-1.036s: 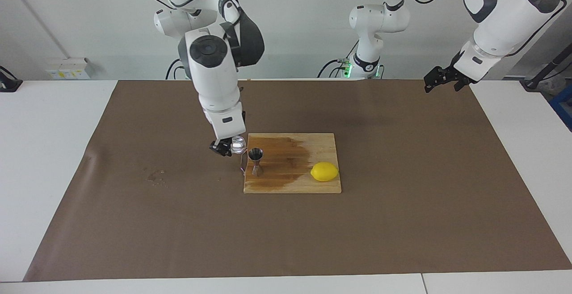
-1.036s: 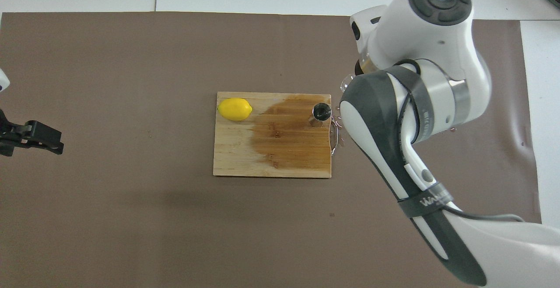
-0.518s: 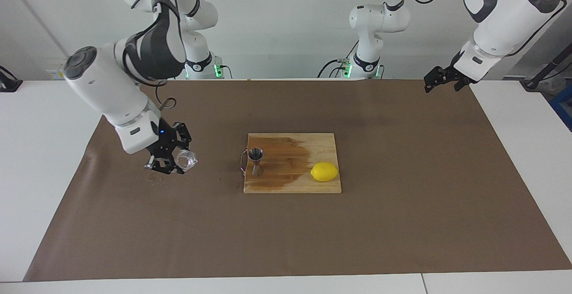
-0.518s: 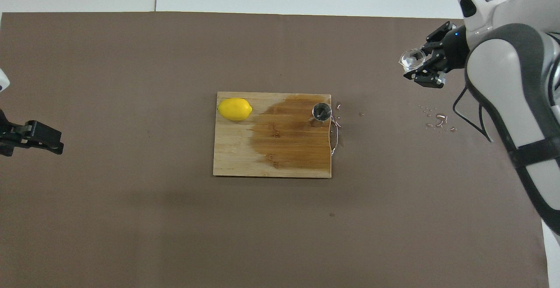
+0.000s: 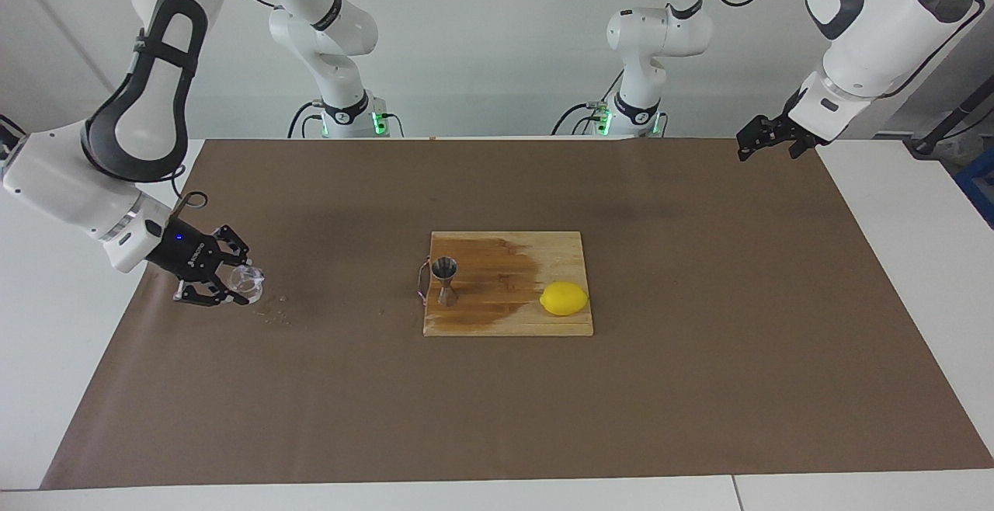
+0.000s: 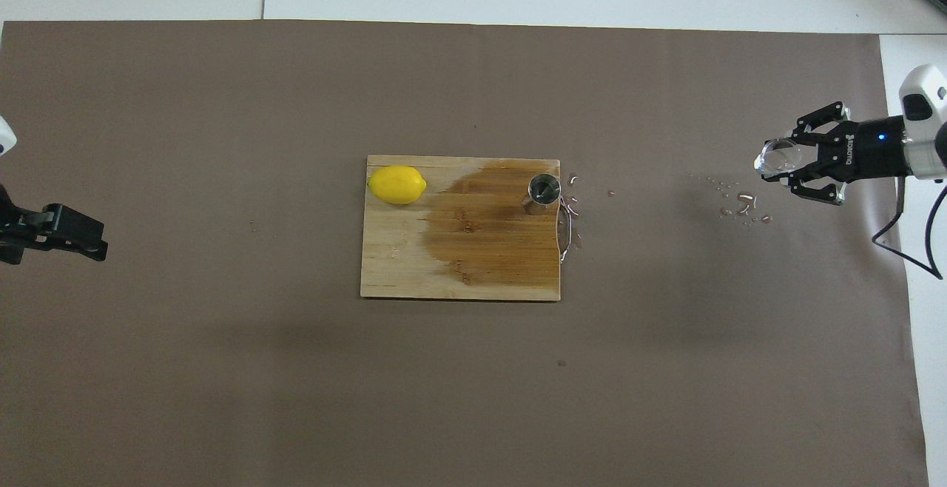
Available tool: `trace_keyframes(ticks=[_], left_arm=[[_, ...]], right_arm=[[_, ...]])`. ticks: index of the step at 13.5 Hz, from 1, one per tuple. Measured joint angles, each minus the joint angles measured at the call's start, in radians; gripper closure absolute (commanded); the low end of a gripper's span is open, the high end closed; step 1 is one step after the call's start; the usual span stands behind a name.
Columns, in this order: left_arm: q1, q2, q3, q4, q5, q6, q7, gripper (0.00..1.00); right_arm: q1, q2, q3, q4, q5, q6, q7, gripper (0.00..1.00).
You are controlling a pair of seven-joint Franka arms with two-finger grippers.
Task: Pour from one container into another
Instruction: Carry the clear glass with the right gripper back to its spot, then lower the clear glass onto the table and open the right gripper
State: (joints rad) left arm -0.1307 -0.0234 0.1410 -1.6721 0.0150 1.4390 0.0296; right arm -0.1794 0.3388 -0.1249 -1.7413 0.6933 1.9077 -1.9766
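Observation:
The small clear glass cup [image 5: 248, 281] [image 6: 775, 155] is gripped by my right gripper [image 5: 241, 284] [image 6: 778, 161], which is shut on it low over the brown paper at the right arm's end of the table. The cup looks tilted on its side. The silver jigger [image 5: 445, 279] [image 6: 544, 190] stands upright on the wooden board [image 5: 509, 325] [image 6: 403, 265], at the board's edge toward the right arm. My left gripper [image 5: 750, 147] [image 6: 83, 240] waits open and empty above the table's other end.
A yellow lemon [image 5: 564, 298] [image 6: 397, 184] lies on the board's corner toward the left arm. A dark wet stain [image 5: 497, 278] [image 6: 488, 232] covers the board around the jigger. Water drops [image 5: 272, 314] [image 6: 742, 203] dot the paper beside the cup.
My right arm has swung away from the jigger toward its own end of the table and come down low, carrying the cup. The left arm has not moved.

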Motion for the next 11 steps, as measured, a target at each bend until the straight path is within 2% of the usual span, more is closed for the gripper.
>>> trace_keyframes(ticks=[2, 5, 9, 11], left_arm=[[0.000, 0.000, 0.000, 0.000, 0.000, 0.000, 0.000, 0.00], [0.000, 0.000, 0.000, 0.000, 0.000, 0.000, 0.000, 0.00], [0.000, 0.000, 0.000, 0.000, 0.000, 0.000, 0.000, 0.00], [0.000, 0.000, 0.000, 0.000, 0.000, 0.000, 0.000, 0.00]], right_arm=[[-0.030, 0.013, 0.000, -0.053, 0.051, 0.007, -0.121, 1.00], [-0.073, 0.072, 0.000, -0.077, 0.134, 0.018, -0.279, 0.99], [-0.083, 0.113, 0.000, -0.076, 0.193, 0.020, -0.359, 0.83], [-0.086, 0.123, 0.000, -0.077, 0.209, 0.020, -0.378, 0.81]])
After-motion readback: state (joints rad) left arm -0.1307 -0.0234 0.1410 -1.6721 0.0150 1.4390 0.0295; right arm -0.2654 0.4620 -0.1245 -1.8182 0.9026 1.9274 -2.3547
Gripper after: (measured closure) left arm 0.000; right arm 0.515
